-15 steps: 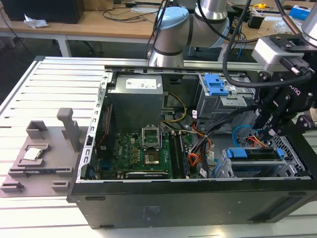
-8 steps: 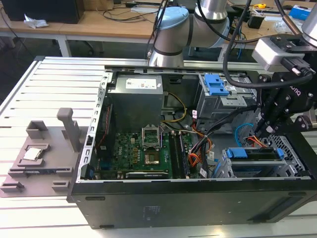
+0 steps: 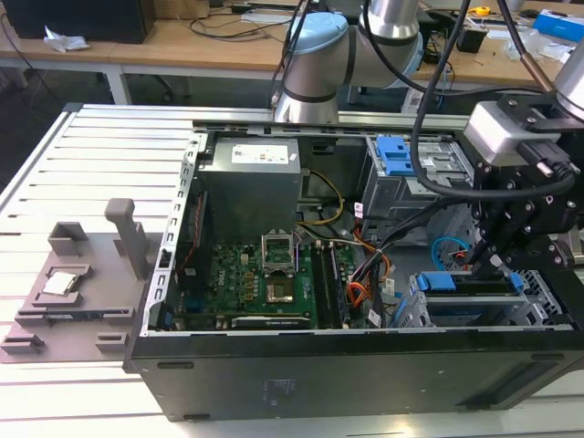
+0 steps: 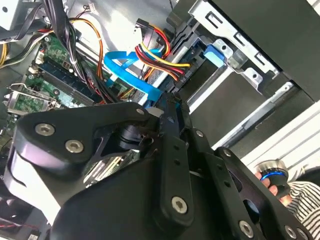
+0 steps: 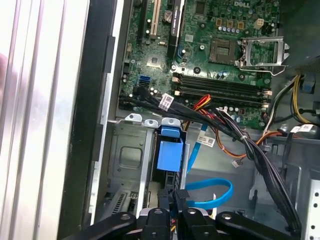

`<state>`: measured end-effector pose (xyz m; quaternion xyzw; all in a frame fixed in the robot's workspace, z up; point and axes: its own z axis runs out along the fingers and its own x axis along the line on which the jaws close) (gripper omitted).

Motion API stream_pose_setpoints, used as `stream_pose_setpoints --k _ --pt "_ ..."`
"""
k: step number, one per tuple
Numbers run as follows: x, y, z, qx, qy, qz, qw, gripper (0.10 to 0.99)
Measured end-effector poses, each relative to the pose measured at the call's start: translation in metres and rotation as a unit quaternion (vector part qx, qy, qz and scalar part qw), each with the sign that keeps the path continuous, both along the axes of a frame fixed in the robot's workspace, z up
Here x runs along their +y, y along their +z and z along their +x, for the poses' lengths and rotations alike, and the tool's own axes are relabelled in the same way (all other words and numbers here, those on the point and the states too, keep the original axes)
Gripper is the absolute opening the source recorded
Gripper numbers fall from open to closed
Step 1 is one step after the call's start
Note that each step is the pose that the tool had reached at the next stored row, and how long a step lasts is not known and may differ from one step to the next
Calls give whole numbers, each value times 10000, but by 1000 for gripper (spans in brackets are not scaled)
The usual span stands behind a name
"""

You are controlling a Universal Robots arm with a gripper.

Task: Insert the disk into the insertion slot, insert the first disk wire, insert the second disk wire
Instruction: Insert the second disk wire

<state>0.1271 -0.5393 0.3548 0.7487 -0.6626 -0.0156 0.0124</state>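
Note:
The disk sits inside the insertion slot (image 3: 540, 299), the low grey cage at the exterior view's right. Its blue carrier handle (image 3: 438, 281) (image 4: 218, 53) (image 5: 170, 150) sticks out of the bay. My gripper (image 3: 486, 261) (image 4: 173, 104) (image 5: 175, 196) hangs right at the disk's end, fingers close together on the connector (image 4: 181, 79) end of a flat blue cable. That connector rests against the disk's edge. The flat blue cable (image 4: 131, 75) (image 5: 212, 195) loops just beside the gripper.
The open case holds the green motherboard (image 3: 260, 283) (image 5: 225, 45), a taller grey cage with blue latches (image 3: 401, 160) and black cable bundles (image 5: 260, 150). A person's hand with a striped sleeve (image 4: 295, 192) is by the case's outer wall. A grey fixture (image 3: 78, 274) stands at the exterior view's left.

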Motion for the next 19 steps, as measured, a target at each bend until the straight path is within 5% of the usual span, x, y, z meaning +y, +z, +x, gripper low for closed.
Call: stream_pose_setpoints --k 19 --pt "25 -131 20 0 -71 12 10000 161"
